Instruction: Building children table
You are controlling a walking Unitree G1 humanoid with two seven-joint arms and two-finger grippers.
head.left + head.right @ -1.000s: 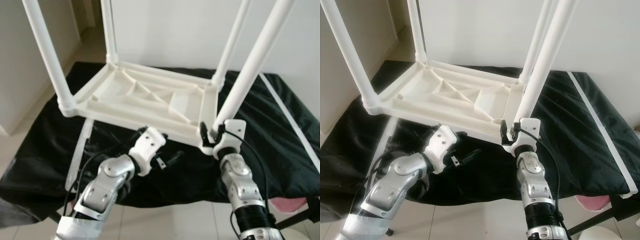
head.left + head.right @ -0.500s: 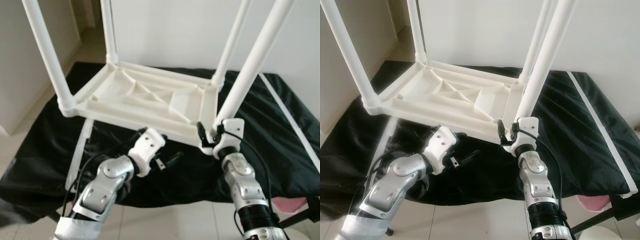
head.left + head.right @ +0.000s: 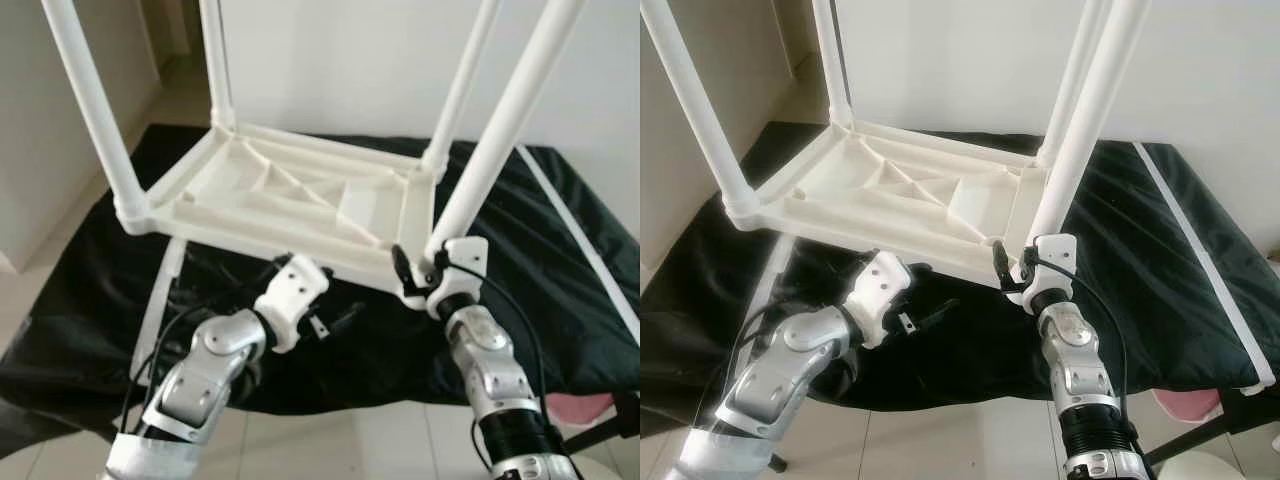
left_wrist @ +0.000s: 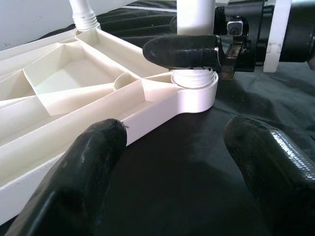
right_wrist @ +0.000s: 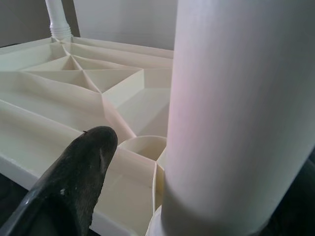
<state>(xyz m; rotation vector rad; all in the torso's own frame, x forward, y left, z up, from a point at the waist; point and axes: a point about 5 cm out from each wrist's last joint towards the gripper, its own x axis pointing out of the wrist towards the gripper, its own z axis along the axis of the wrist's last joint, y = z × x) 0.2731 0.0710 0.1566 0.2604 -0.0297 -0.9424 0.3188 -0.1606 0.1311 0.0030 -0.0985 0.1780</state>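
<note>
Evidently the tabletop [image 3: 290, 195] is laid upside down on the black-draped surface [image 3: 560, 300] so legs can be fitted — the right claw [image 3: 1015, 272] is open around the near leg [image 3: 500, 130]; the left claw [image 4: 172, 162], spread apart, waits beside that corner.

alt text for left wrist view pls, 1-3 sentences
The left tool, open, hovers over black cloth beside the near edge of the upside-down white table top. Ahead, the right tool's finger stands clear of a white leg seated in the corner socket.
</note>
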